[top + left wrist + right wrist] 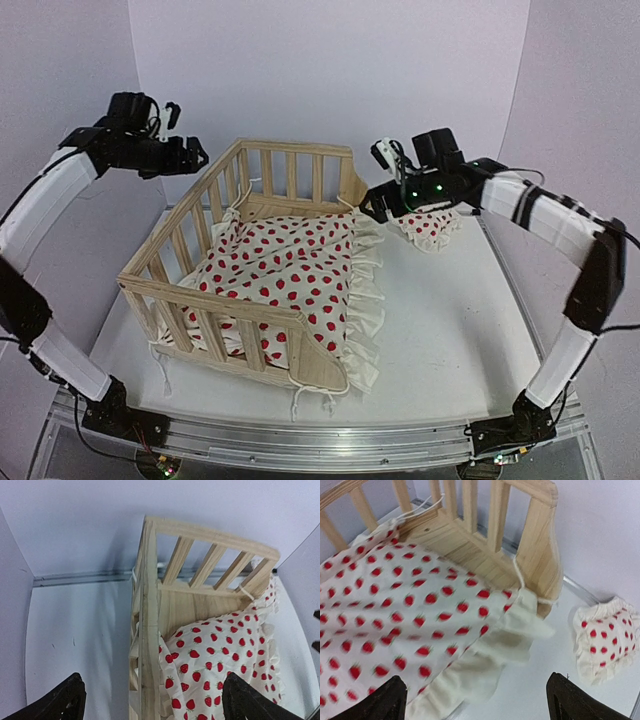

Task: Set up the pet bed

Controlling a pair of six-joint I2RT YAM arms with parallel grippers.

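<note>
Your left gripper point(198, 156) hangs open at eleven o'clock from the pet bed point(210, 301); your right gripper point(373, 206), open too, at two o'clock by the little pillow point(432, 228).

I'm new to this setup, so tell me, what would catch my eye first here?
The pine pet bed in the middle of the table, its red-dotted ruffled cushion spilling out over the open right side. A small matching pillow lies apart on the table, right of the bed's far corner.
</note>
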